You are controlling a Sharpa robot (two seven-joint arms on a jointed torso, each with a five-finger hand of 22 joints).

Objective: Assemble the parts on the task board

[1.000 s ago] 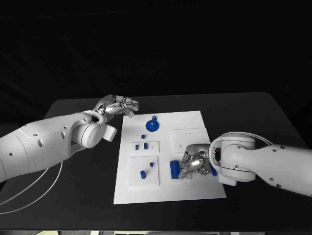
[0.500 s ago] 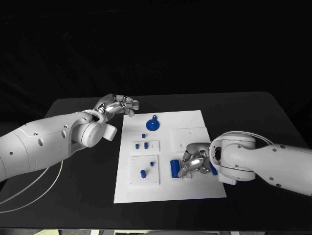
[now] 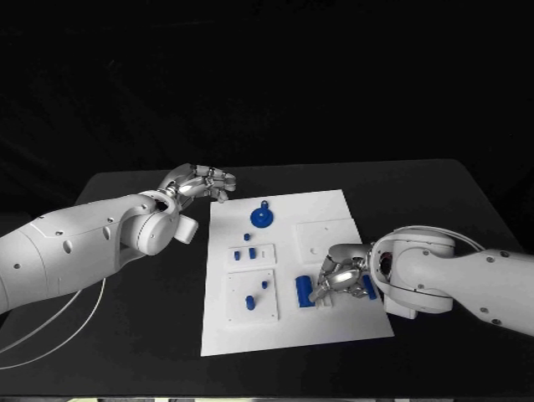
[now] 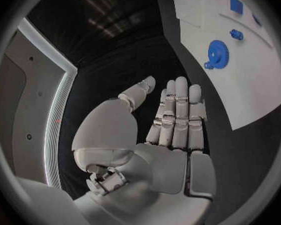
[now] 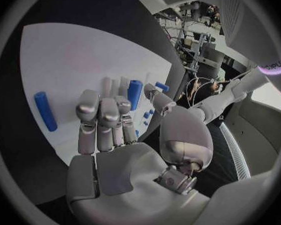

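The white task board (image 3: 340,213) lies mid-table. On it are a blue gear (image 3: 261,218), small blue pieces (image 3: 245,250) and two blue pegs (image 3: 258,293) in a raised plate. My right hand (image 3: 341,279) hovers low over the board's right side, between one blue cylinder (image 3: 303,291) and another (image 3: 368,287). In the right wrist view its fingers (image 5: 103,117) are curled with nothing in them; the cylinders (image 5: 45,111) (image 5: 135,94) lie on either side. My left hand (image 3: 201,182) hangs off the board's far left corner, fingers (image 4: 178,112) straight and empty, with the gear (image 4: 217,52) to its right.
A raised white square plate (image 3: 324,232) sits on the board just beyond my right hand. Black table (image 3: 460,201) surrounds the board. My left forearm (image 3: 86,243) crosses the table's left side.
My right hand and forearm have edged slightly to the right and nearer over the board. The left hand has held still.
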